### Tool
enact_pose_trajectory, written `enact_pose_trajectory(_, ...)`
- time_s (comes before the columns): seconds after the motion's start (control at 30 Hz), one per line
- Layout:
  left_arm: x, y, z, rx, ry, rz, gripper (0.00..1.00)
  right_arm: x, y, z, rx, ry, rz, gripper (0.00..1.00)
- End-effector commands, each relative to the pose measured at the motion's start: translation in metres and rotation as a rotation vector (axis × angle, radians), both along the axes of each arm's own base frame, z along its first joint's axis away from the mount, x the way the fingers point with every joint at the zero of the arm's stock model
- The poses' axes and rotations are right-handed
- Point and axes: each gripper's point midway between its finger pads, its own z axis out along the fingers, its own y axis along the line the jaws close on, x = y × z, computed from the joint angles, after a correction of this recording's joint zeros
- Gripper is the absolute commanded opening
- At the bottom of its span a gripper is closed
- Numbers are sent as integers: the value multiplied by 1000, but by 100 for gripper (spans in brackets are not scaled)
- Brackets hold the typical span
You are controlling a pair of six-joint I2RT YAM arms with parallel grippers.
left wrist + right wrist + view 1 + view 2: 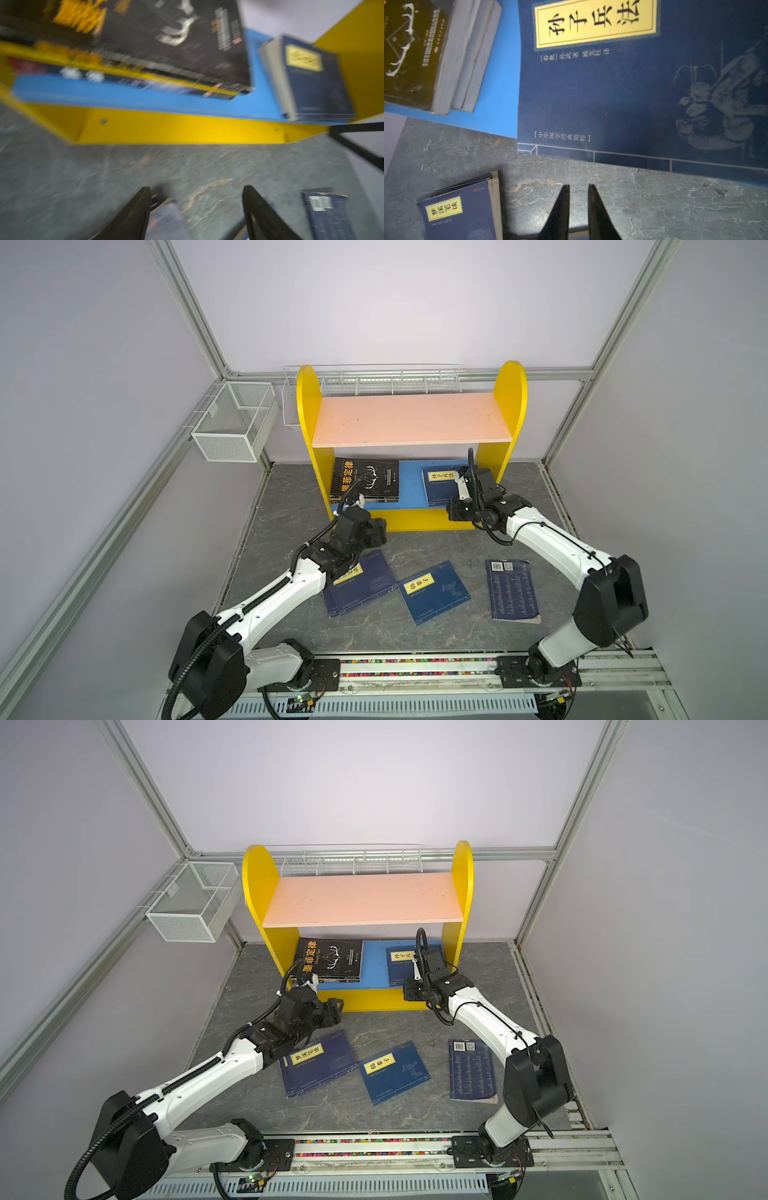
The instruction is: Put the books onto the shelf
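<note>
Tabletop [374,630], clock read from the near edge, shelf [405,519] at 12 o'clock.

Three navy books lie flat, the left and middle ones touching at their corners, the right one apart. The left book [365,587] is at 7 o'clock with its far corner under the left arm, the middle book [434,593] is at 6, and the barcode-up book [513,591] is at 5.

The left hand [196,189] hangs over bare tabletop before the shelf, jaws wide, holding nothing. The right hand [579,186] is at 1 o'clock, jaws narrow with nothing between them, and stands before the shelved navy book [438,485].

A black book stack [368,479] lies on the blue board [409,485] at 11 o'clock.

Beyond are the mesh basket [232,427] at 10 o'clock and the wire rack [374,379] behind the shelf.
</note>
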Motion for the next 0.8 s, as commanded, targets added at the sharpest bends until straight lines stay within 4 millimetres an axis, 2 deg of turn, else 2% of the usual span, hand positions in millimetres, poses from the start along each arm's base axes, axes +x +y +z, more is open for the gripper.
enact_pose_trajectory(0.0,-4,59,-5,33,-9,260,70,0,-1,-6,-24,28,-12,21)
enact_pose_trajectory(0.1,-8,78,-12,-19,9,328,70,5,1,-7,-30,24,-11,21)
enact_pose_trajectory(0.17,-9,84,-12,-29,2,346,70,9,2,-7,-38,22,-10,21)
enact_pose_trajectory(0.6,-8,82,-11,-6,16,332,70,32,-9,-1,-54,-5,-42,21)
enact_pose_trajectory(0.77,-8,82,-12,-7,19,333,70,35,-15,3,-64,-15,-46,21)
